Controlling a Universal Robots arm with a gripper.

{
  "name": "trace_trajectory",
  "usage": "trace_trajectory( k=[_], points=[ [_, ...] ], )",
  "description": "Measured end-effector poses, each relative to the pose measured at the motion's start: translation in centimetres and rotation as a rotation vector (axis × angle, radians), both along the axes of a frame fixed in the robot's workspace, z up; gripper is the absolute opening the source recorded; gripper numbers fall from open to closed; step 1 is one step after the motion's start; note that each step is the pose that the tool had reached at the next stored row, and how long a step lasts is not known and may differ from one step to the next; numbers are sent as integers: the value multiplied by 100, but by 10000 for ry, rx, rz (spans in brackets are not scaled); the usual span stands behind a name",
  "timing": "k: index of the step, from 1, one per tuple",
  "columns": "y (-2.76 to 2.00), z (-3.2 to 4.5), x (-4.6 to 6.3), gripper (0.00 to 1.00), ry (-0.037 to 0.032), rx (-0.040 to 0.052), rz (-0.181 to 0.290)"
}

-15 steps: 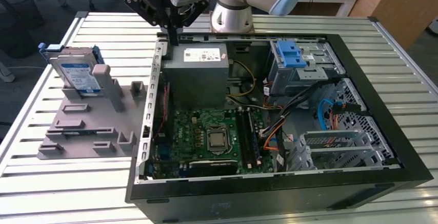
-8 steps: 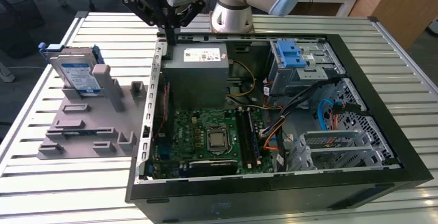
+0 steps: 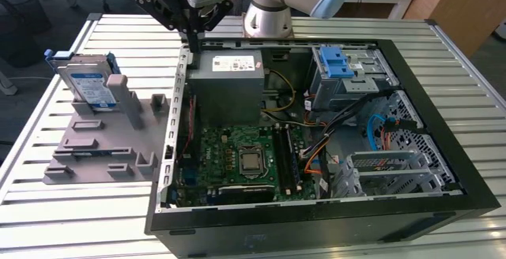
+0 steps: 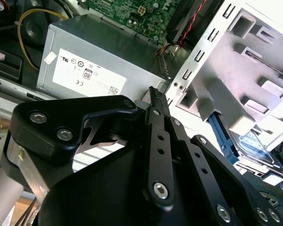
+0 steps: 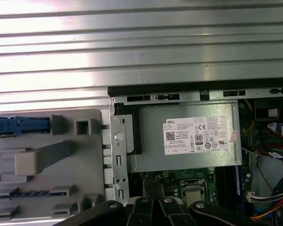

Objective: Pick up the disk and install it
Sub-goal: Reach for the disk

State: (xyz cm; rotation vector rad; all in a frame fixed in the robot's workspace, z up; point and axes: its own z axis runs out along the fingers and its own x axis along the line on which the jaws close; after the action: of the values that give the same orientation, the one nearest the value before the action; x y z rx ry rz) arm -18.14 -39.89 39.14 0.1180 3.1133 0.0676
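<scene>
Right, gripper point(image 3: 192, 32) empty, jaws together, hanging over the open computer case point(image 3: 316, 226) near the grey metal box point(image 3: 229, 87).
Disk point(image 3: 87, 86) stands on edge in the grey fixture point(image 3: 95, 146), exterior view's left, well apart from gripper; likely stiff, weighty, smooth, shock-sensitive, so pinch its flat faces near the top. Slatted metal table point(image 3: 71, 223); wooden furniture point(image 3: 447, 4) behind.
</scene>
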Motion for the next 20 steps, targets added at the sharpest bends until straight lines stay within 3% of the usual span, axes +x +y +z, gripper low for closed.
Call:
trace_trajectory(
  k=[20],
  points=[
    [0,-7,-117,11,5,0,0]
  ],
)
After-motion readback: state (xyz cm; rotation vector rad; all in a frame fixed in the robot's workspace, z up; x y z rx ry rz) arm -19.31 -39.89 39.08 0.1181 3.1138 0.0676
